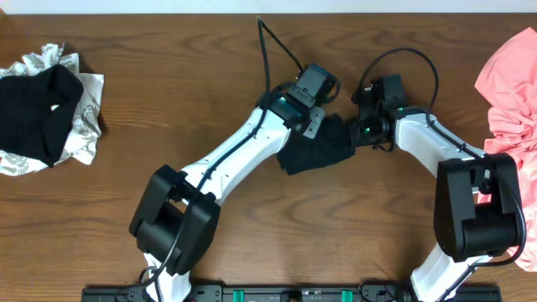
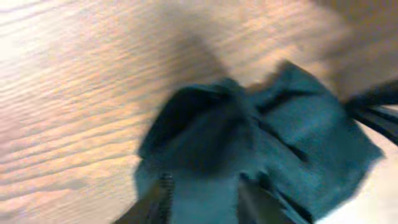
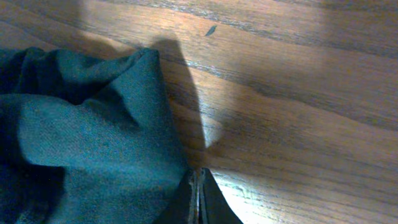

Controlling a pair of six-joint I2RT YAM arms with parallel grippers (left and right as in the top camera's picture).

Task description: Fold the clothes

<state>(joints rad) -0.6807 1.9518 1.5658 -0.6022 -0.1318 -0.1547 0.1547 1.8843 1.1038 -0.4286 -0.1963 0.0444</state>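
With my right gripper (image 3: 199,190) closed at the shirt (image 1: 319,151) edge and the left gripper hovering part open above it, the shirt may slip.

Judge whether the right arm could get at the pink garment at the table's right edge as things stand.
Probably yes. The pink garment lies on the right arm's own side, bare table between, nothing blocking; the right gripper would first have to leave the black cloth.

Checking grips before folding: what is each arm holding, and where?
Left fingers hover part open above the dark garment, holding nothing; right fingers are shut at its edge, hold uncertain.
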